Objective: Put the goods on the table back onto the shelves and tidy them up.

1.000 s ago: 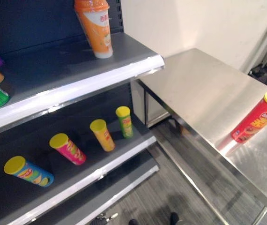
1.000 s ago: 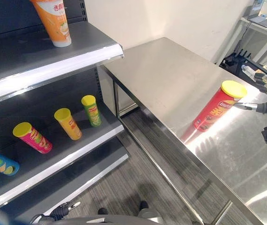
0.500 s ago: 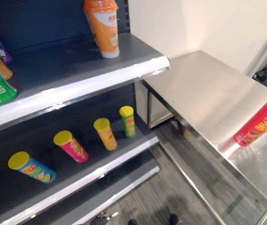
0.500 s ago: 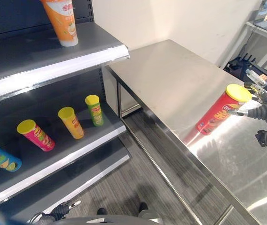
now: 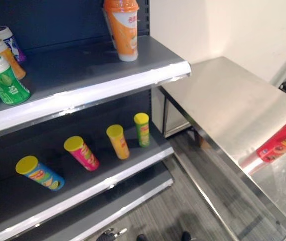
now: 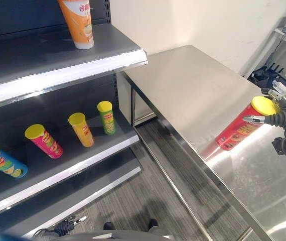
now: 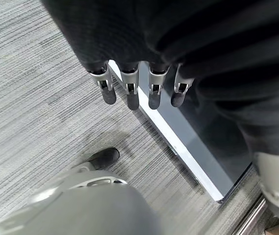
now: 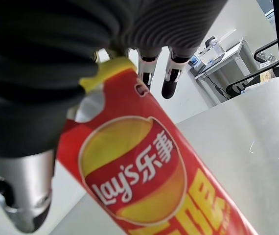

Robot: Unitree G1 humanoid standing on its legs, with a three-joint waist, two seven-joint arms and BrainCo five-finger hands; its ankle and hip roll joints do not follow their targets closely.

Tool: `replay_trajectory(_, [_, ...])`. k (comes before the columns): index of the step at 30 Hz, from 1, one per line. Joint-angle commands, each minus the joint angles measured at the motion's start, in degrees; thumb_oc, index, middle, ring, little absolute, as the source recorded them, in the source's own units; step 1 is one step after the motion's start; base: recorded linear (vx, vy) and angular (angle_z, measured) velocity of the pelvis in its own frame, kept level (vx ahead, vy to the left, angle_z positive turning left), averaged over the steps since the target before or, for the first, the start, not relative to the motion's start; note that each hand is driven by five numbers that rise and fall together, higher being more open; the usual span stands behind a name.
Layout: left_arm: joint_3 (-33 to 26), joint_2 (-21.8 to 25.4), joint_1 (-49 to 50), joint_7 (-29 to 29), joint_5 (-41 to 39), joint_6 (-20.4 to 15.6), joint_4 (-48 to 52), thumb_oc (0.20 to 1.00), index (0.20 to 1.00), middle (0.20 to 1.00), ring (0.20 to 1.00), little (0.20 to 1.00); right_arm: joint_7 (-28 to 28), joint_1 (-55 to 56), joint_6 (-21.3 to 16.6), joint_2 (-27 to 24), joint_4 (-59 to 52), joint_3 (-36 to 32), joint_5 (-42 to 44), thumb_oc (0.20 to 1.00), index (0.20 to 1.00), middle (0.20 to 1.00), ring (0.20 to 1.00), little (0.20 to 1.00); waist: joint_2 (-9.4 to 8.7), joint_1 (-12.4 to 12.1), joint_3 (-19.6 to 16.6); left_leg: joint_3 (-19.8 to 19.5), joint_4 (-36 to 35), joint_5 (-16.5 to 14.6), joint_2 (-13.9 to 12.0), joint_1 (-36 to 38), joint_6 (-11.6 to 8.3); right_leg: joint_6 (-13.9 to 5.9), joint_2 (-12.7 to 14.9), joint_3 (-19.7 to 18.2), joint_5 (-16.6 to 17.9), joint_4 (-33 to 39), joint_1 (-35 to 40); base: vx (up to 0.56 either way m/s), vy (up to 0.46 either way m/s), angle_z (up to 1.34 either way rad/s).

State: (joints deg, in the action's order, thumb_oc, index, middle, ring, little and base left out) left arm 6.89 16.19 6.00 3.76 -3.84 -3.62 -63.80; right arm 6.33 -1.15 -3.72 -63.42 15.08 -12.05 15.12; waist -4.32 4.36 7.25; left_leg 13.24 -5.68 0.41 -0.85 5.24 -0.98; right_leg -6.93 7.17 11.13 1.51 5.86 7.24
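The right robot hand [image 6: 278, 119] has closed in on the red chip can [image 6: 243, 126], fingers apart around its yellow-lidded top; it stands on the surface [image 6: 193, 90] near the front edge, ungrasped. The left robot hand [image 7: 139, 90] hangs relaxed.

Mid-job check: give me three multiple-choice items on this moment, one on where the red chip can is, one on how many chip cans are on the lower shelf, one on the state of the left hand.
1. Where is the red cylindrical chip can with the yellow lid?
A. On the steel table
B. On the top shelf
C. On the floor

2. How many chip cans stand on the lower grey shelf?
A. Two
B. Four
C. Six

3. What state is the left hand in?
A. Curled round a can
B. Pinching a cloth
C. Open, holding nothing

Answers:
1. A: the can's base rests on the shiny steel table, with the right hand at its lid end.
2. B: blue, pink, yellow and green cans stand in a row.
3. C: its fingers hang straight over the grey floor.
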Motion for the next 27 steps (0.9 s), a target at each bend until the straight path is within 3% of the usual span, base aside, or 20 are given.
replay_trajectory(1, [1.8, 2.1, -3.2, -0.1, 0.5, -0.5, -1.2, 1.0, 1.0, 1.0, 1.0, 1.0, -1.8, -6.1, -0.7, -5.1, 3.1, 2.9, -1.5, 0.2, 0.2, 0.2, 0.2, 0.2, -1.15, -2.8, -0.7, 3.3, 1.4, -0.5, -7.5, 1.5, -6.27, -2.96, 2.5, 3.5, -3.2, -2.8, -0.9, 0.0, 0.0, 0.0])
replay_trajectory(15, [1.3, 2.1, -3.3, 0.1, 0.4, -0.4, -0.9, 1.0, 1.0, 1.0, 1.0, 1.0, -1.1, -3.3, -1.0, -5.9, 0.5, 0.8, -0.7, 0.2, 0.2, 0.2, 0.2, 0.2, -1.03, -2.6, -0.5, 3.2, 1.5, -0.5, -7.6, 1.6, -6.42, -2.91, 2.5, 3.8, -3.3, -2.9, -0.7, 0.0, 0.0, 0.0])
replay_trajectory(21, [-1.0, 2.5, -3.4, -0.8, -0.2, -0.5, 0.2, 1.0, 1.0, 1.0, 1.0, 1.0, -5.5, -2.8, -4.4, 0.4, -12.3, -8.1, 0.0, 0.2, 0.2, 0.2, 0.2, 0.2, -0.23, -2.6, -0.7, 2.7, 1.8, -0.5, -8.0, 1.6, -6.49, -2.53, 2.0, 3.9, -4.4, -3.4, -0.4, -0.01, -0.046, -0.01])
replay_trajectory(27, [-1.8, 2.5, -2.7, -0.8, -0.3, -0.5, 0.5, 1.0, 1.0, 1.0, 1.0, 1.0, -5.9, -5.0, -6.5, 1.2, -20.0, -8.5, -2.0, 0.2, 0.2, 0.2, 0.2, 0.2, 0.16, -3.7, -0.6, 1.1, 3.7, 0.1, -9.4, 0.1, -7.45, -1.37, 0.7, 4.7, -5.8, -3.3, 0.3, -0.05, -0.105, 0.19])
